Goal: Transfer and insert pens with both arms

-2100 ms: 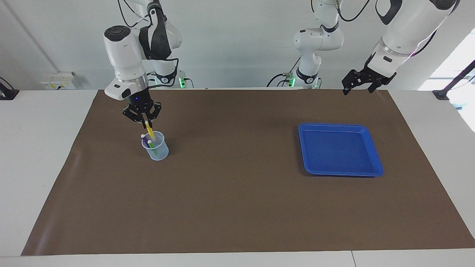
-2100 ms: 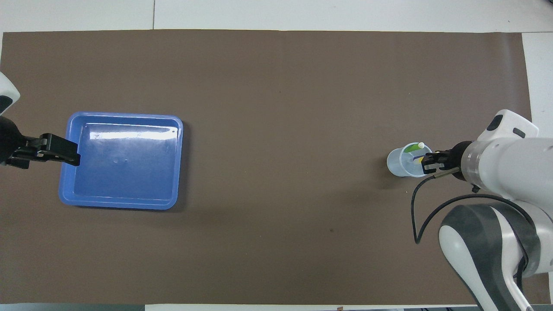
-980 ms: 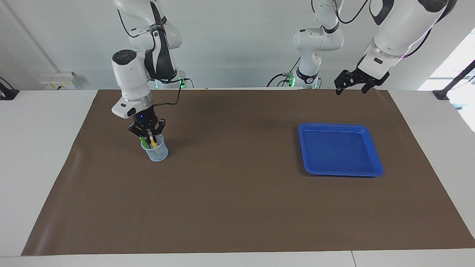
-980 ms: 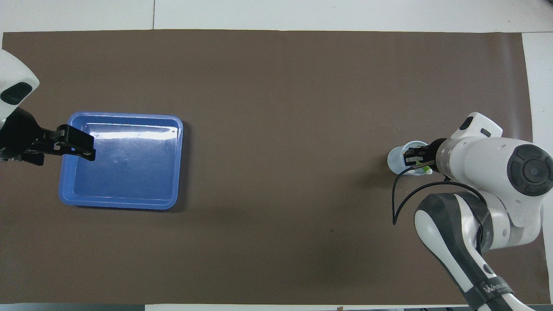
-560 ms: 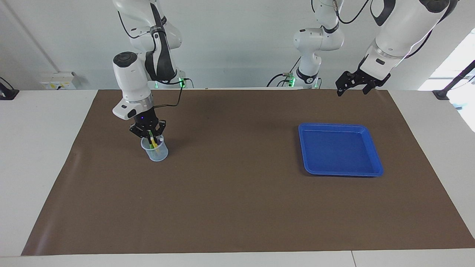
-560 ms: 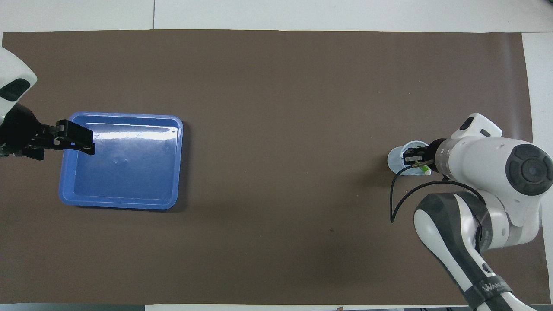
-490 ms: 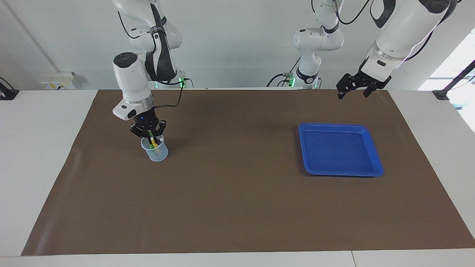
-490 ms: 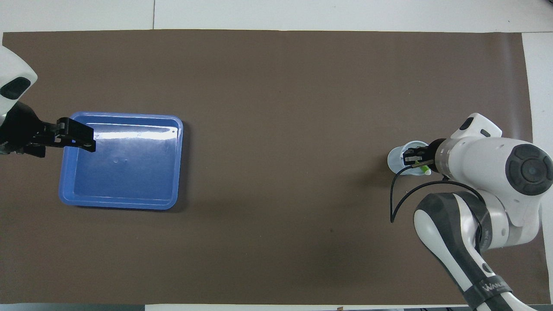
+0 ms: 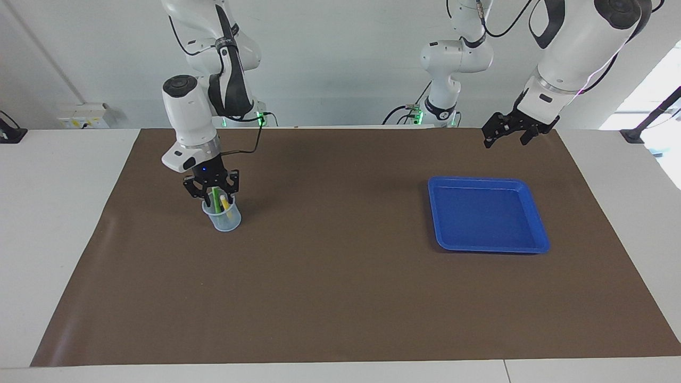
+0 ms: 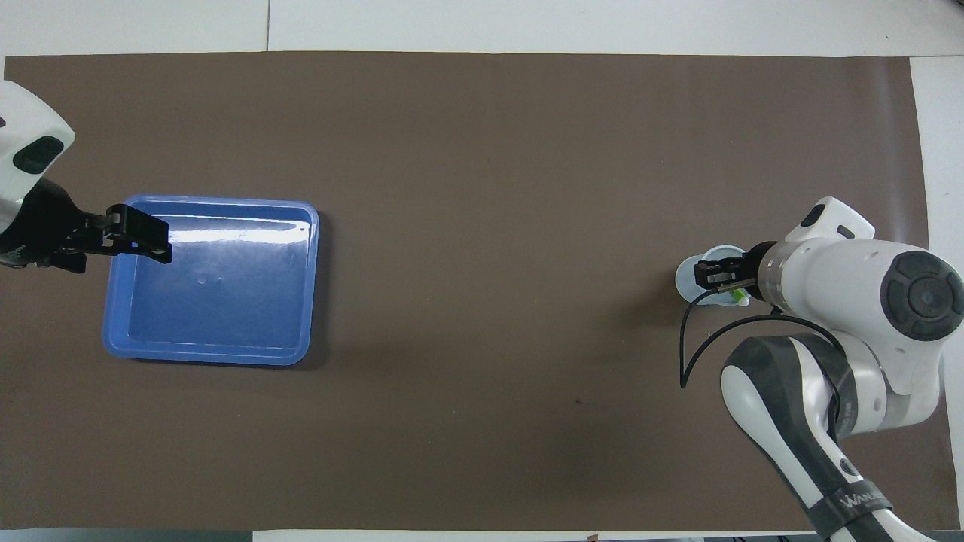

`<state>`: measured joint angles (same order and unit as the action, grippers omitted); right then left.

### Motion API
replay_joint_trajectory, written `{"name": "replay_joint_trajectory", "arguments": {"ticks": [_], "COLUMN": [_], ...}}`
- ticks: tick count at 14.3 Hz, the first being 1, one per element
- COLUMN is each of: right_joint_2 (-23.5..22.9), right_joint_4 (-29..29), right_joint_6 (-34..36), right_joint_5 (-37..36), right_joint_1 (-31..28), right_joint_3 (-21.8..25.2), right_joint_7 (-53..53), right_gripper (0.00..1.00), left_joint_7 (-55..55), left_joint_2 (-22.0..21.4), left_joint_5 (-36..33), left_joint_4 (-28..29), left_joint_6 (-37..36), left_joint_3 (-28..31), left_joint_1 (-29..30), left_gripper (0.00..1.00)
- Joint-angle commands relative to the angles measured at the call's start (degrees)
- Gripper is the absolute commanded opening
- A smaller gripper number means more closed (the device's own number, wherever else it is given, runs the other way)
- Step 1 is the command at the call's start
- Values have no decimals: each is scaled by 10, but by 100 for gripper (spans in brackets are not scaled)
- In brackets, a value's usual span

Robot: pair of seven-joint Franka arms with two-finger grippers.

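A clear plastic cup (image 9: 225, 220) stands on the brown mat toward the right arm's end of the table. The yellow pen (image 9: 225, 204) and the green pen (image 9: 215, 197) stand in it, leaning. The purple pen is hidden. My right gripper (image 9: 212, 190) hangs just over the cup's rim, fingers spread, and the yellow pen stands free of them. In the overhead view the right gripper (image 10: 712, 275) covers most of the cup (image 10: 687, 275), and only the green pen's tip (image 10: 742, 299) shows. My left gripper (image 9: 505, 134) is open and empty, up in the air.
A blue tray (image 9: 487, 248) with nothing in it lies toward the left arm's end of the table. In the overhead view the left gripper (image 10: 139, 235) is over the tray's rim (image 10: 207, 357). The lower parts of my own two white arms (image 9: 452, 64) stand at the robots' edge.
My right gripper came down with the yellow pen into the cup, then spread its fingers and let it go. The left gripper drifted a little in the air.
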<state>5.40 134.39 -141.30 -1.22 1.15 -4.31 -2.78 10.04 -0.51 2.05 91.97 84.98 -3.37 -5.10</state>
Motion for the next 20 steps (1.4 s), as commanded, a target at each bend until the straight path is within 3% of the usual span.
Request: {"name": "replay_joint_trajectory", "arguments": {"ticks": [1, 3, 9, 12, 17, 20], "right_joint_2": [-7, -6, -7, -13, -65, -74], "right_joint_4": [-11, -28, -148, -235, -413, -455], "right_joint_6": [-6, 4, 163, 264, 439, 494], "right_joint_5": [6, 5, 5, -1, -12, -17], "right_joint_1": [-3, -3, -3, -4, -4, -4], "right_joint_3": [-4, -5, -3, -2, 10, 12], "right_joint_7": [6, 6, 9, 31, 59, 63], "right_gripper": [100, 100, 100, 100, 100, 100], "left_joint_7": [5, 8, 8, 8, 8, 8], "left_joint_2": [-12, -16, -16, -16, -16, -16], "left_joint_5": [1, 1, 1, 1, 1, 1], "left_joint_4": [8, 9, 11, 11, 11, 11], "left_joint_6": [5, 6, 5, 5, 5, 5], "left_joint_3": [3, 3, 4, 4, 4, 4], "left_joint_1": [1, 3, 6, 6, 6, 6], "left_gripper": [100, 100, 100, 100, 100, 100]}}
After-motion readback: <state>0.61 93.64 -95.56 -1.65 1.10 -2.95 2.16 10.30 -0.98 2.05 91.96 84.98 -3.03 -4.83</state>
